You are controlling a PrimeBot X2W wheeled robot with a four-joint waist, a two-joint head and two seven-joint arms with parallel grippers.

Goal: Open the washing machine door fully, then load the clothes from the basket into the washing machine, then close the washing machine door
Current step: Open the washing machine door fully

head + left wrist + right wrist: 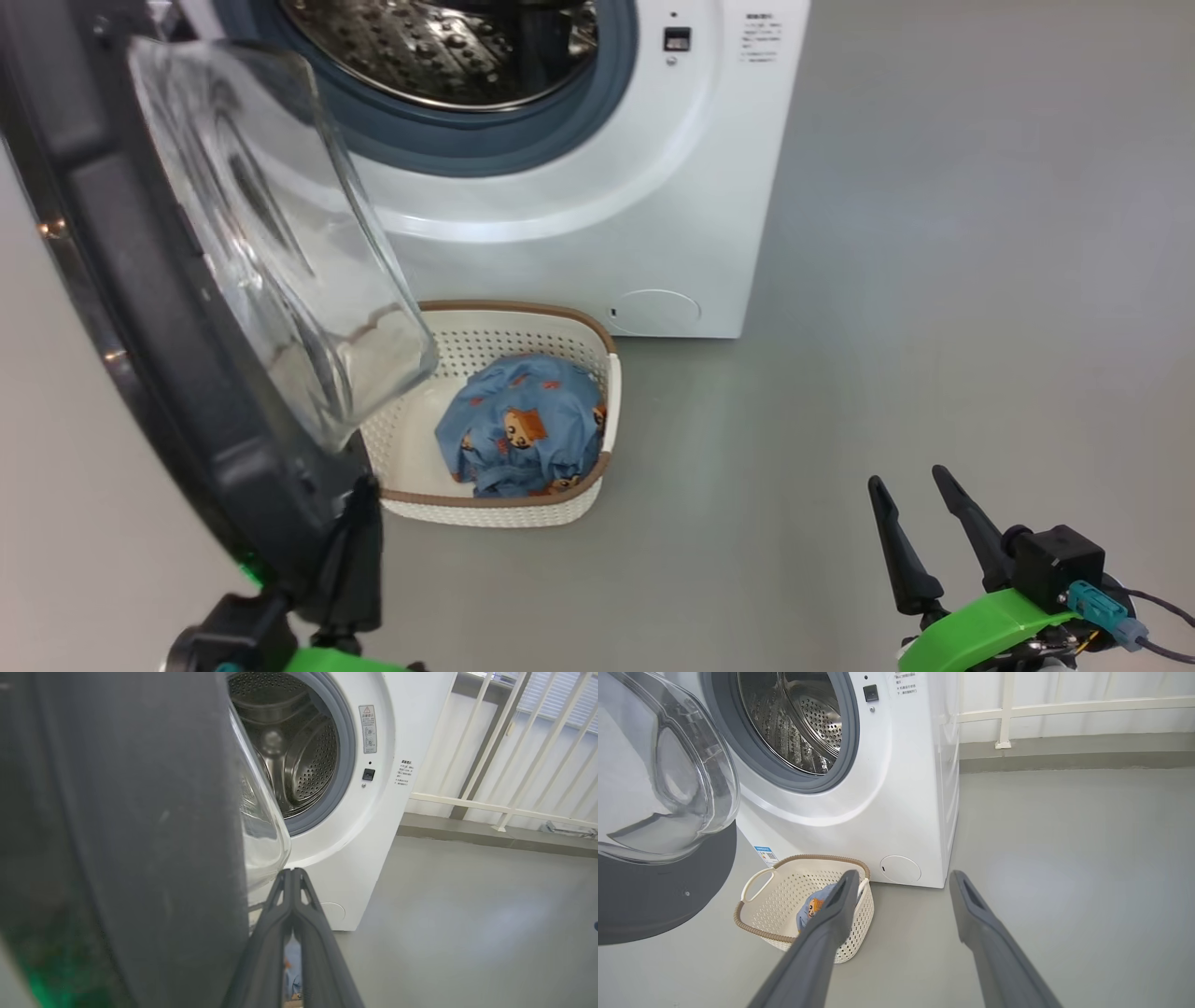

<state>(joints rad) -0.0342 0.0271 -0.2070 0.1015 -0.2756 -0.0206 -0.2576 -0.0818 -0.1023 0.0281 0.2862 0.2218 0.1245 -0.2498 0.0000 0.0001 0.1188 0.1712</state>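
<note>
When looking beyond both pincers, find the washing machine [579,215], white and boxy, with a steel drum [448,47] bared inside a grey gasket [485,140]. Just to the left of the left pincer [292,875], see the washing machine door [93,280] swung out. Note its black rim close alongside the fingers [275,933] and its clear glass bowl [261,233] bulging toward the machine; contact between rim and fingers not clear. Ahead of the left pincer, down on the grey floor [934,280] and well to the left of the right pincer [906,478], spot the basket [485,345]: cream with a brown rim, near the foot of the machine, just beside the open door. Inside it, find the clothes [523,429], blue with orange bears, heaped toward the right side. Note the left pincer pressed fully shut with nothing between the fingers, and the right pincer spread wide, holding nothing, above the floor.
</note>
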